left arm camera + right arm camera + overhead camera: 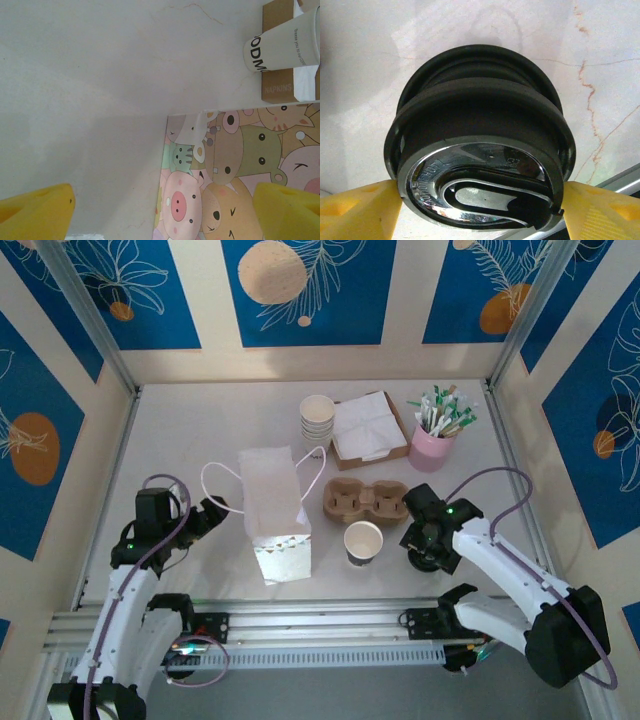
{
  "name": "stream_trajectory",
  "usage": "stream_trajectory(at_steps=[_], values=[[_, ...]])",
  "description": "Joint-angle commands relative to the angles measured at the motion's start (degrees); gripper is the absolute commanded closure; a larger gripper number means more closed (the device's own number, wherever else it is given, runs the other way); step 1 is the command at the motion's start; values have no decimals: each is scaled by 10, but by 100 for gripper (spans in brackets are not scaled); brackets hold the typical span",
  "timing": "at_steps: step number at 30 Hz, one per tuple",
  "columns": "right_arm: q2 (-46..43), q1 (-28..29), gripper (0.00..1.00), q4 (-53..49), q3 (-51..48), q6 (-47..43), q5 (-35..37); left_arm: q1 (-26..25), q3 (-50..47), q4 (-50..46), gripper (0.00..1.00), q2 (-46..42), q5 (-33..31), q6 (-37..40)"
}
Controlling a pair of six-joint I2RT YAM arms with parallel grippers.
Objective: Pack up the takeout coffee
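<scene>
An open paper coffee cup [363, 542] stands at the table's front centre, beside a white paper bag [275, 510] with looped handles. A brown cardboard cup carrier [365, 500] lies just behind the cup. My right gripper [427, 540] is down over a stack of black lids [480, 95]. Its yellow fingers [355, 210] press both sides of the top lid [485, 185], which sits tilted. My left gripper [212, 512] hangs open left of the bag, nothing between its fingers [35, 210]. The bag's cartoon-animal side [225, 175] fills the left wrist view's lower right.
A stack of paper cups [317, 418] and a napkin box [370, 430] stand at the back. A pink holder of stirrers [433, 445] is to their right. Patterned walls close three sides. A metal rail [330, 620] runs along the front.
</scene>
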Motion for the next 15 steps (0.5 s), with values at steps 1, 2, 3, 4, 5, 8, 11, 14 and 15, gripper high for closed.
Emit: stream_trajectory(at_steps=[1,2,3,4,5,8,11,14,15], values=[[1,-1,20,-2,-9,18,-2,6,-5,3,8,0,-8,-1],[1,-1,22,-1,-10,18,-2,6,-5,4,8,1,-8,-1],[1,-1,24,-1,-11,18,-2,6,-5,4,8,2,-7,-1],[1,-1,24,-1,-11,18,-2,6,-5,3,8,2,-7,-1],[1,-1,25,-2,-10,18,-2,6,-5,3,8,2,-8,-1],[-1,-1,27,-7,-3,16,0,6,-5,3,8,1,-7,-1],[-9,-1,28,-19,8,15,1,6,-5,2,8,1,-8,-1],[-23,-1,28,-30,19,10,-1,6,-4,0,8,0,-9,-1],[-29,-1,29,-34,24,8,-3,6,-4,0,8,-1,-9,-1]])
